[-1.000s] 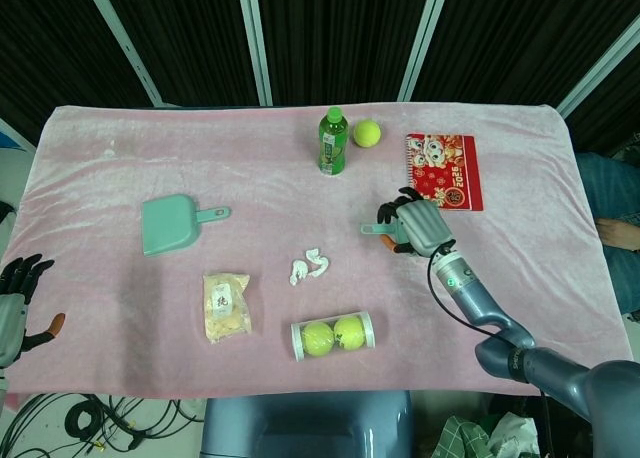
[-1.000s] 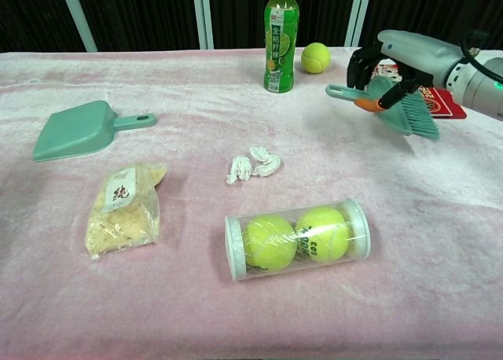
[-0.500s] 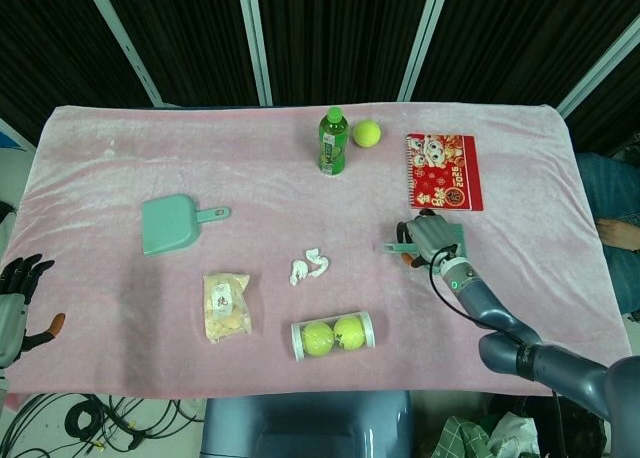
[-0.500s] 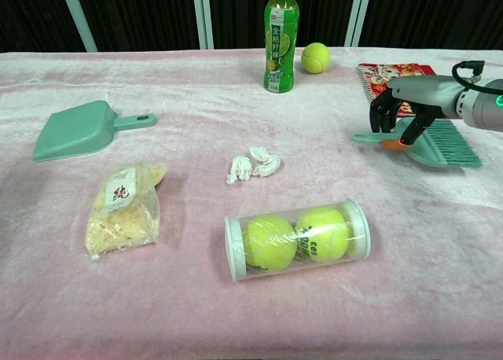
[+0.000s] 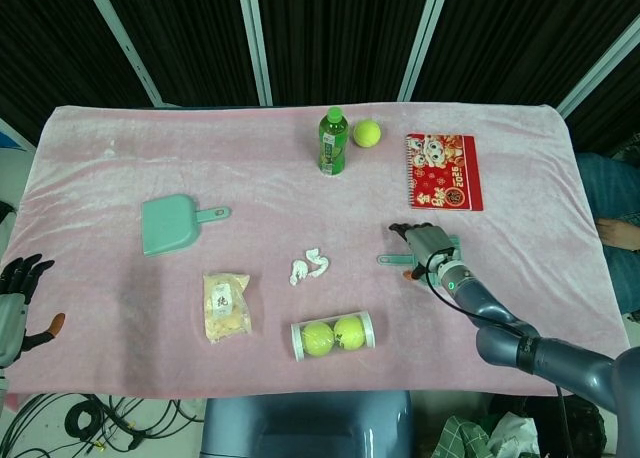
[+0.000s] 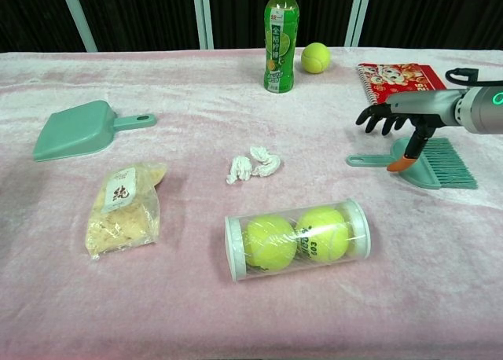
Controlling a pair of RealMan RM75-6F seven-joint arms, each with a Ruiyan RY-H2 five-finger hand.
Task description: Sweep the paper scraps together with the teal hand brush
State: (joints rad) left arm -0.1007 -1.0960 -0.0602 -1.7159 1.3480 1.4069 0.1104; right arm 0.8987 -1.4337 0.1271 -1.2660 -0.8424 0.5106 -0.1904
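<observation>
Two white paper scraps [image 6: 253, 166] lie mid-bench on the pink cloth, well apart from the teal hand brush [image 6: 424, 162], which rests flat on the bench at the right, handle pointing toward the scraps. Right hand [image 6: 391, 119] hovers just above the brush with fingers spread, gripping nothing. Left hand [image 5: 18, 293] sits at the bench's near left edge, fingers apart and empty. A teal dustpan [image 6: 78, 130] lies far left.

Paper scraps [image 6: 253, 165] between dustpan [image 6: 77, 130] left, brush [image 6: 428, 159] right
</observation>
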